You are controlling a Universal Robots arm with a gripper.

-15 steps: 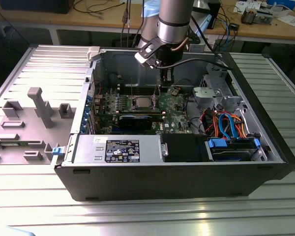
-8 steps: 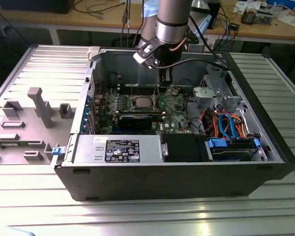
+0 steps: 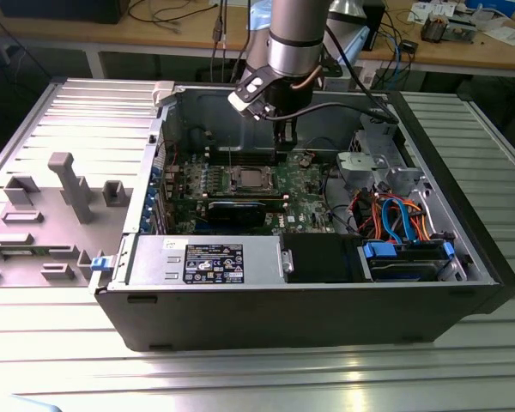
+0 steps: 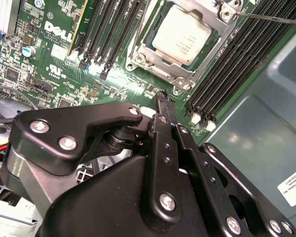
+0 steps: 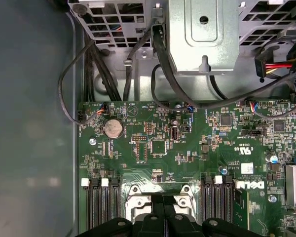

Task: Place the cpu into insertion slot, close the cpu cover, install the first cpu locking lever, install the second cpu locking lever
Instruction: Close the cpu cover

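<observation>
Starting well to the exterior view's left of the cpu (image 3: 245, 178), a grey fixture tray (image 3: 43, 215) lies on the ribbed metal table (image 3: 240, 378), outside the open computer case (image 3: 300, 318). Inside the case, the power supply (image 3: 154, 257) sits nearer the camera than the cpu. The cpu itself rests flat in the insertion slot (image 4: 164, 74) on the green motherboard (image 3: 305, 202), silver-grey top up. In the second wrist view the cpu cover (image 4: 147, 49) lies down around the cpu, its window framing the metal top (the frame looks flat, not raised). A thin lever rod (image 4: 271, 19) runs from a corner of the cover out across the black memory slots (image 4: 237, 64) beside the cpu. Just to the exterior view's right of the cpu and a little behind it, the gripper (image 3: 283, 137) hangs from the arm (image 3: 292, 34) over the board, its fingers (image 4: 163, 123) pressed together with nothing between them, apart from the cpu. Farther to the right of the cpu stand the drive cage (image 3: 369, 163) and a bundle of orange, red and blue cables (image 3: 395, 215).
</observation>
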